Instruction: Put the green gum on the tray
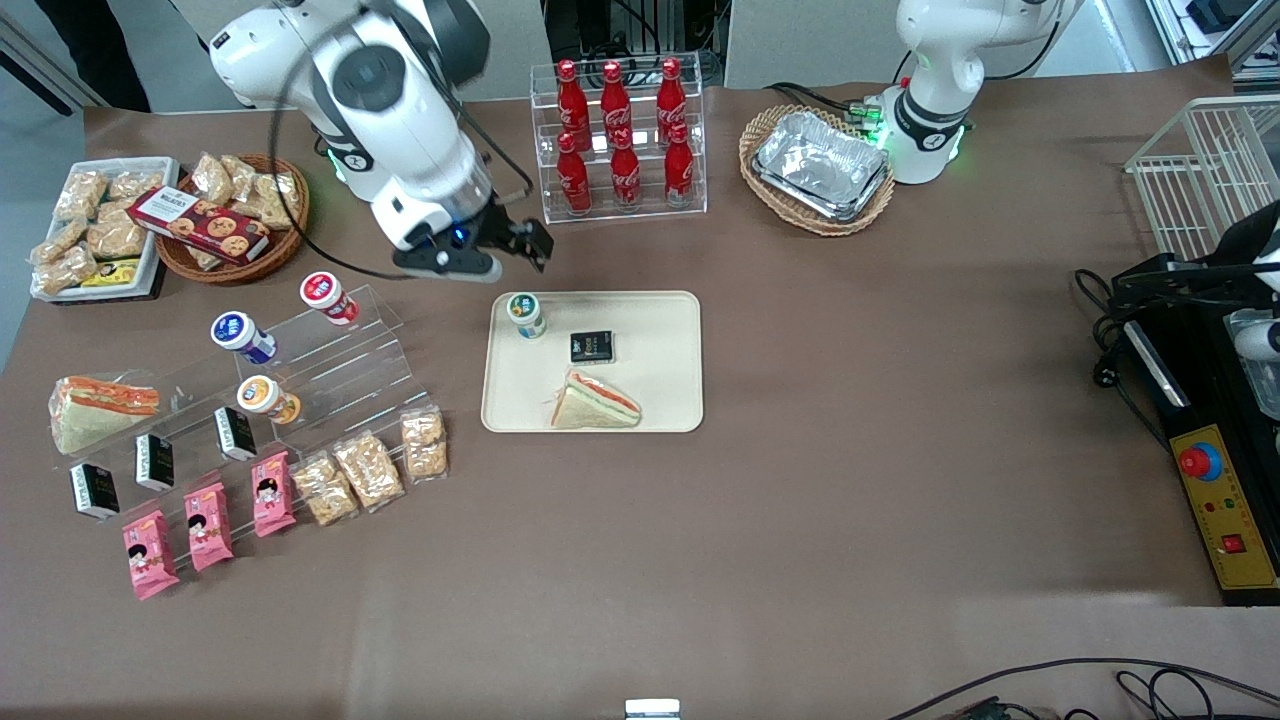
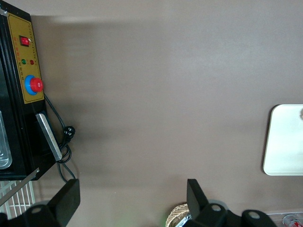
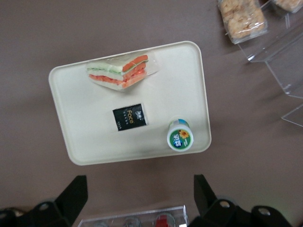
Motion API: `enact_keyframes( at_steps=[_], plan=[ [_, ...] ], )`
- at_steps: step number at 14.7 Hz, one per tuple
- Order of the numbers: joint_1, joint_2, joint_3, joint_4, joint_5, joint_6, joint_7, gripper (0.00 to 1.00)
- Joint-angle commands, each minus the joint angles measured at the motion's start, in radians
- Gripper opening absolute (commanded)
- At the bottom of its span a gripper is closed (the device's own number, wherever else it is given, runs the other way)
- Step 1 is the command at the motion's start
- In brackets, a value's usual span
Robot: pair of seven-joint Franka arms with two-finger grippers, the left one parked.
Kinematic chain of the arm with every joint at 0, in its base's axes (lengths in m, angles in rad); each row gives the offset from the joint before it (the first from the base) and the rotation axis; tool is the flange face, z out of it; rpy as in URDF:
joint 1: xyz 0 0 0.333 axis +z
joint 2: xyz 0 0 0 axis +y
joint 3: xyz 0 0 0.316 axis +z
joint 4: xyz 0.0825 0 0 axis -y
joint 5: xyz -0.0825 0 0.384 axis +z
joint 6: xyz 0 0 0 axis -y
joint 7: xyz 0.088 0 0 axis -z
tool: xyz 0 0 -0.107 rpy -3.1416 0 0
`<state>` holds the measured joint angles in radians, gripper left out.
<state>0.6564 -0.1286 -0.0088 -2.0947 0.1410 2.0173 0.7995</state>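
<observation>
The wrapped sandwich [image 1: 596, 402] shared the tray [image 1: 660, 330] with upright green gum [image 1: 526, 315]; the gripper [image 1: 500, 255], open and empty above, might topple it if lowered.

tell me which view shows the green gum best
The right wrist view: the green gum stands upright in a corner of the tray, lid and label plain, the open pincer clear of it. The front view shows it smaller; the left wrist view shows only the tray's edge.

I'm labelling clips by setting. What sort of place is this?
Likely a lab's mock snack counter: cola bottles racked, green gum on tray, emergency-stop box. The gripper hangs open above the table.
</observation>
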Motion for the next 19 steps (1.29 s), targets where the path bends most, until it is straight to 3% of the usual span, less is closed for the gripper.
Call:
enact_keyframes(
  at_steps=[1,5,10,14,19],
  plan=[
    [-0.011,-0.008,0.003,0.212,-0.047,-0.248,0.0,1.0],
    [-0.04,-0.072,-0.002,0.269,-0.129,-0.345,-0.093,1.0],
    [-0.295,-0.106,0.015,0.323,-0.138,-0.422,-0.4,1.0],
    [-0.552,-0.105,0.015,0.337,-0.13,-0.437,-0.8,1.0],
    [-0.696,-0.097,0.01,0.37,-0.127,-0.439,-0.901,1.0]
  ],
)
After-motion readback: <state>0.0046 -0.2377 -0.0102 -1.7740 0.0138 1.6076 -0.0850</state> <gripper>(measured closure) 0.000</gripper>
